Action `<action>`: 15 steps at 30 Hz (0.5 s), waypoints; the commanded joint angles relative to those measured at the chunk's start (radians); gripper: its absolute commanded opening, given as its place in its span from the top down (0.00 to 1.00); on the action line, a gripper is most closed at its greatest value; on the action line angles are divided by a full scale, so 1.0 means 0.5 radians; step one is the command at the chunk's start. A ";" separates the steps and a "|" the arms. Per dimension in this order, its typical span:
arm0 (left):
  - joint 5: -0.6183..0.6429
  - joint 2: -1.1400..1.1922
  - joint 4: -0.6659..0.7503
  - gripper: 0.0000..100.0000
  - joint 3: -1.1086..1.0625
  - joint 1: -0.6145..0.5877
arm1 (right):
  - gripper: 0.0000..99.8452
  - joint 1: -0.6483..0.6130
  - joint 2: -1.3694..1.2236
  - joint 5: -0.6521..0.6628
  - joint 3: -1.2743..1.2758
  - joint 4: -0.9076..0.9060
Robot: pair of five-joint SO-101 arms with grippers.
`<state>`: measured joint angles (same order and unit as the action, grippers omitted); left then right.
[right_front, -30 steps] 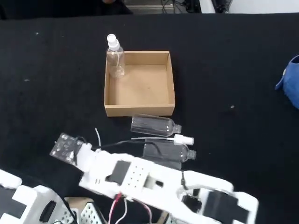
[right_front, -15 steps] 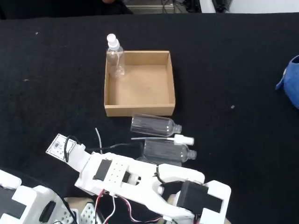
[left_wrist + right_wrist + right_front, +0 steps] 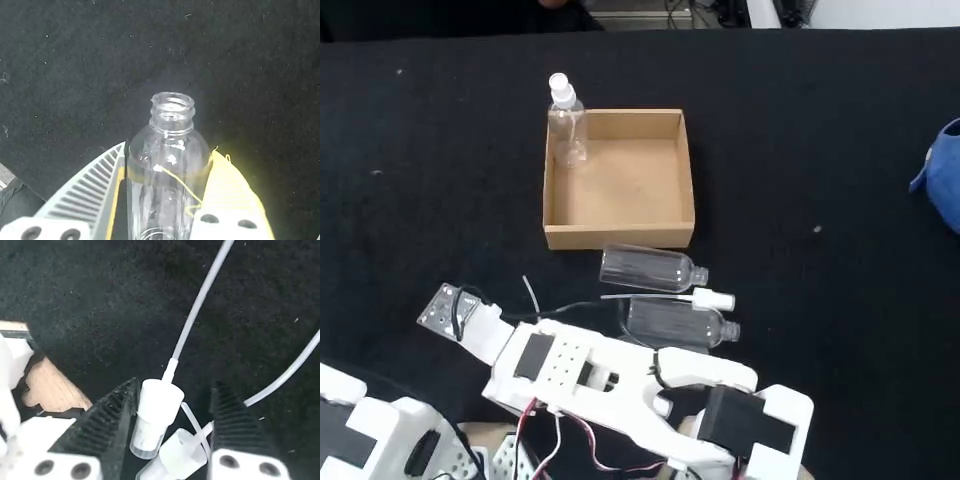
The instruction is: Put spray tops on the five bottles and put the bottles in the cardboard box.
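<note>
My left gripper is shut on a clear bottle with a bare, open neck. My right gripper stands open over the black cloth, its jaws on either side of a white spray top with a long tube. A second spray top lies against the first. In the high view the cardboard box holds one capped bottle upright in its far left corner. Two topless bottles lie in front of the box, a spray top between them.
A white arm lies across the table's front, partly over the nearer bottle. A thin white tube sticks out beyond it. A blue object sits at the right edge. A tan piece lies beside the right gripper.
The white arm at the front has drawn back and shifted a little to the left, its elbow folding in. The box and the lying bottles have not moved.
</note>
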<state>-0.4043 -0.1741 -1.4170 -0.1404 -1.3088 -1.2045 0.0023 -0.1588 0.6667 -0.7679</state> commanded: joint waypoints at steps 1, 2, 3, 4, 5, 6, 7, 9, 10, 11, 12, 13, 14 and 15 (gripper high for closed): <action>0.003 -0.098 -0.015 0.97 0.106 -0.017 | 0.79 -0.064 0.002 -0.003 -0.097 -0.028; -0.012 -0.098 -0.015 0.97 0.106 -0.017 | 0.81 -0.080 0.002 0.000 -0.075 -0.028; -0.046 -0.098 -0.015 0.97 0.106 -0.020 | 0.82 -0.086 0.002 0.000 -0.057 -0.025; -0.071 -0.098 -0.015 0.97 0.106 -0.020 | 0.83 -0.089 0.002 0.000 -0.044 -0.025; -0.080 -0.098 -0.015 0.97 0.106 -0.020 | 0.83 -0.086 0.002 0.000 -0.035 -0.025; -0.080 -0.098 -0.015 0.97 0.106 -0.020 | 0.83 -0.086 0.002 0.000 -0.029 -0.025; -0.080 -0.098 -0.015 0.97 0.106 -0.020 | 0.83 -0.089 -0.002 0.000 -0.026 -0.025; -0.080 -0.098 -0.015 0.97 0.106 -0.020 | 0.83 -0.095 -0.002 0.003 -0.011 -0.025; -0.080 -0.098 -0.015 0.97 0.109 -0.020 | 0.83 -0.104 -0.002 0.003 -0.005 -0.021; -0.080 -0.098 -0.015 0.97 0.109 -0.020 | 0.83 -0.129 -0.002 0.003 0.005 -0.015; -0.080 -0.098 -0.015 0.97 0.112 -0.020 | 0.83 -0.147 -0.005 0.003 0.011 -0.015; -0.080 -0.098 -0.015 0.97 0.115 -0.020 | 0.83 -0.169 -0.008 0.003 0.029 -0.015; -0.080 -0.101 -0.015 0.97 0.118 -0.020 | 0.83 -0.175 -0.020 0.003 0.029 -0.012; -0.080 -0.101 -0.015 0.97 0.121 -0.020 | 0.83 -0.169 -0.032 0.003 0.026 -0.015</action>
<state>-0.4335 -0.1741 -1.4170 -0.1404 -1.3088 -1.2459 0.0008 -0.1588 0.6805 -0.7725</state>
